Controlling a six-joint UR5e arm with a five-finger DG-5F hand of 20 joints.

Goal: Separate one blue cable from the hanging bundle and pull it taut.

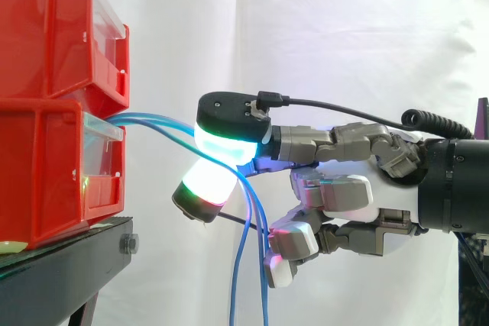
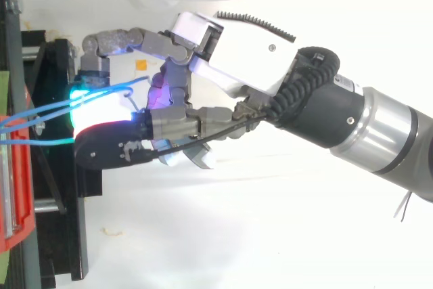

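Hand (image 1: pixel 344 188) enters level from the side view's right, reaching toward the stacked red bins (image 1: pixel 46 166) on the black stand (image 1: pixel 69 253). Blue cables (image 1: pixel 145 119) leave the gap between upper and lower bin, arc toward the hand, then bend down and hang free below it.

Fingers: two glowing pads are brought together, the upper cyan-white one (image 1: pixel 225 141) over the lower white-pink one (image 1: pixel 205 187), with blue strands caught where they meet. Cannot tell how many are in the pinch. The side view shows more than one strand crossing that spot, so separation looks unfinished. Remaining fingers are curled low, clear of the strands.

Key relation: the anchor point at the bins lies beyond the fingertips, away from the wrist. The run from bin to pads is near horizontal and bowed, so slack remains. Judgement: drawing the hand straight back along its own axis, away from the bins, should take up that bow.

Top view: strands run from the left edge to the glow at the pads. One strays on across the fingers.
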